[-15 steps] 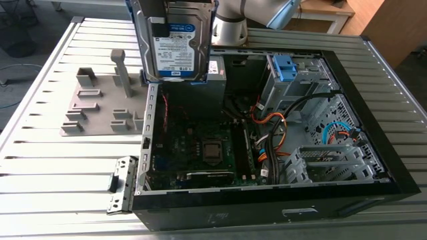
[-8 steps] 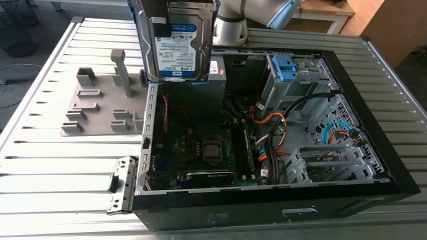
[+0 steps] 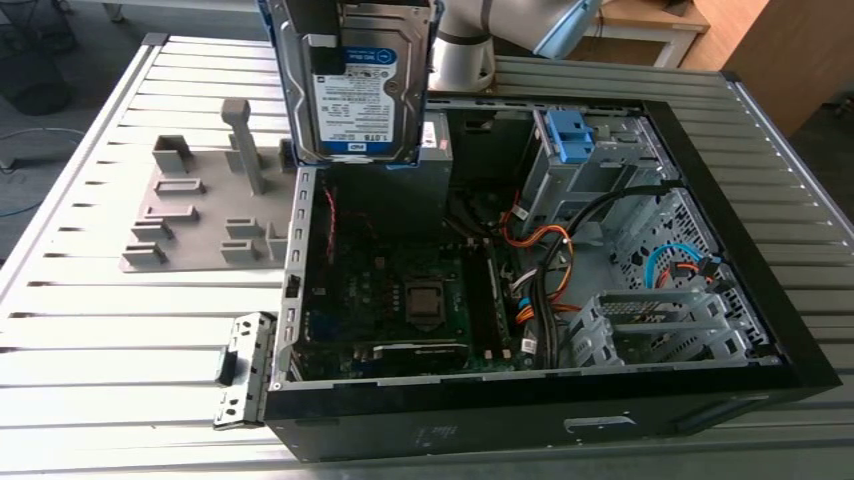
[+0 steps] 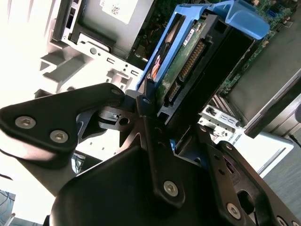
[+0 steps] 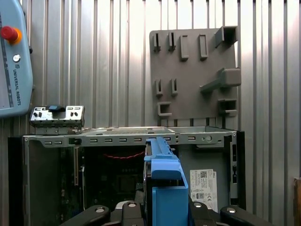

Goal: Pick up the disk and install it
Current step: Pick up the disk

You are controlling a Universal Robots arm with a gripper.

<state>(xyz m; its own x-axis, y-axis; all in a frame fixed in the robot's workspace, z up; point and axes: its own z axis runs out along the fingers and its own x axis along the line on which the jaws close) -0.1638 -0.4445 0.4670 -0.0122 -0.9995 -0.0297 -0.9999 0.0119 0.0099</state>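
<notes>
The disk, a silver hard drive with a white-and-blue label in a blue plastic bracket, hangs upright in the air. It is above the rear edge of the open computer case, toward the exterior view's left. My gripper is shut on it, with black fingers clamped on both flat sides. The disk's connector edge points up toward my gripper. From above, the bracket sits between my gripper's fingers, over the case's rim.
A grey fixture plate with upright pegs lies on the slatted table beside the case. Inside the case are the motherboard, cables, a metal drive cage with a blue latch and a grey box with a white sticker. A pendant lies nearby.
</notes>
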